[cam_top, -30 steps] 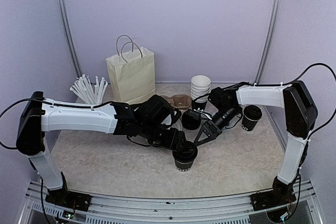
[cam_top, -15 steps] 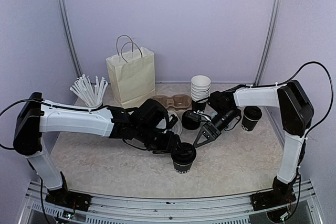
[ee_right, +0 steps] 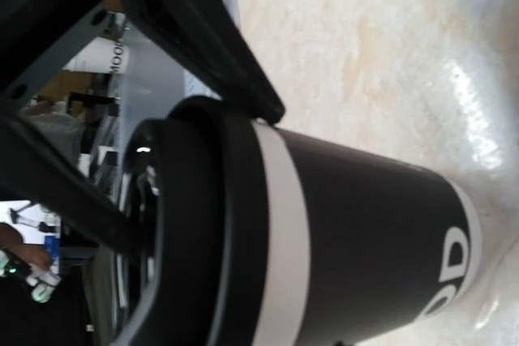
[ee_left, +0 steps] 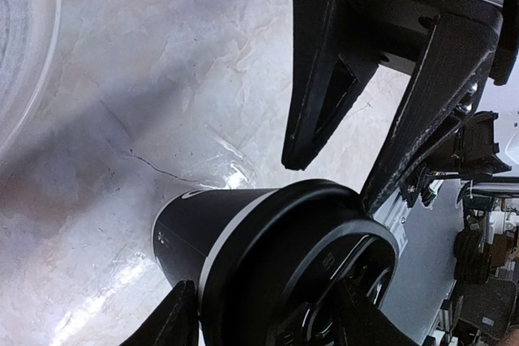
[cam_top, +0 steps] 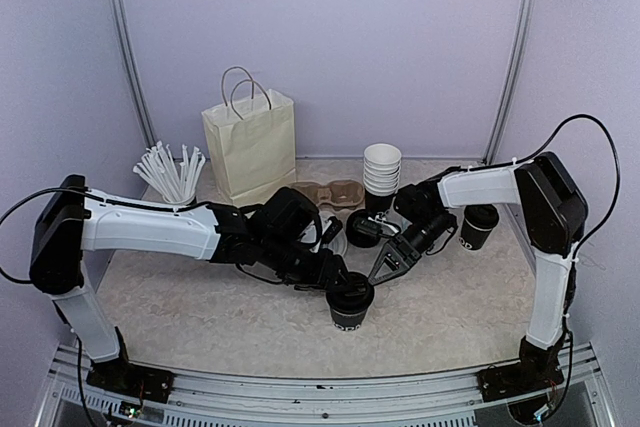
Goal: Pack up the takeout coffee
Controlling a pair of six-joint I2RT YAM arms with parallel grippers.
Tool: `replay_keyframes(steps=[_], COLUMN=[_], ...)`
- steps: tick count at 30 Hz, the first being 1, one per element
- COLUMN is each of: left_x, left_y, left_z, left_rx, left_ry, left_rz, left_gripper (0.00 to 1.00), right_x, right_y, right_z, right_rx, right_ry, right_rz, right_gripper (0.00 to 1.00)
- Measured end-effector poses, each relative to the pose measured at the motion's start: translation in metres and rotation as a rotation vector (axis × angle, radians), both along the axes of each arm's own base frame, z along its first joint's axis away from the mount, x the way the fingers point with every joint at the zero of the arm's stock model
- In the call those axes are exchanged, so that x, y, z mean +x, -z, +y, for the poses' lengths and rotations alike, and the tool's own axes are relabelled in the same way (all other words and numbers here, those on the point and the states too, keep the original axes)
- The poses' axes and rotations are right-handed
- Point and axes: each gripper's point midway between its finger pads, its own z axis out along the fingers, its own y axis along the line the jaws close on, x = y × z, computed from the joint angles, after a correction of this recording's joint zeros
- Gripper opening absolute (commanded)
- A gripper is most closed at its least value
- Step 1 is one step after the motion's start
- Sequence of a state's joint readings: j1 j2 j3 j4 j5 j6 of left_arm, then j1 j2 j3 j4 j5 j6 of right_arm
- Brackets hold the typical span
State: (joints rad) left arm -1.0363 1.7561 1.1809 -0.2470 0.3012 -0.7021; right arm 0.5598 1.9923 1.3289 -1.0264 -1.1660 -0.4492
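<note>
The takeout coffee (cam_top: 351, 309), a black paper cup with white lettering and a black lid, stands upright on the table in front of centre. My left gripper (cam_top: 339, 285) reaches it from the left. In the left wrist view the left gripper (ee_left: 266, 318) has its fingers (ee_left: 173, 323) pressed on either side of the cup's lid rim (ee_left: 243, 241). My right gripper (cam_top: 381, 271) hangs open just right of the cup. In the left wrist view the right gripper (ee_left: 328, 182) has one tip touching the lid. The cup (ee_right: 357, 232) fills the right wrist view; that gripper's own fingers show at its upper left.
Behind stand a cream paper bag (cam_top: 250, 142), a black cup of white sticks (cam_top: 172, 172), a stack of white cups (cam_top: 381, 169), a cardboard carrier (cam_top: 330, 192), another black cup (cam_top: 478, 225) and dark lids (cam_top: 364, 229). The table's front rail (cam_top: 320, 387) is close.
The left gripper's jaws have narrowed onto the cup's lid. The right arm's elbow has drawn in to the left, and its gripper stays spread beside the cup.
</note>
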Motion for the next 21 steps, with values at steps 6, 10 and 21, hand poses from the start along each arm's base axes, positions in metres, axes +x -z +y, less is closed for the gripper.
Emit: replay_keyframes(steps=[6,10,21], left_x=[0.0,-0.001,0.0], left_y=[0.001,0.003,0.007], left_z=[0.0,0.0,0.0], left_rx=[-0.009,-0.021,-0.065], left_ry=[0.013,0.02,0.023], left_rz=[-0.006,-0.014,-0.039], left_gripper=[0.52,0.51,0.54], right_x=[-0.001,-0.003,-0.005], right_y=[0.001,0.005,0.012], right_z=[0.0,-0.001,-0.002], right_rx=[-0.007,-0.045,-0.132], right_ry=[0.007,0.037,0.082], right_rz=[0.026,0.086,0.17], right_gripper=[0.34,0.33,0.27])
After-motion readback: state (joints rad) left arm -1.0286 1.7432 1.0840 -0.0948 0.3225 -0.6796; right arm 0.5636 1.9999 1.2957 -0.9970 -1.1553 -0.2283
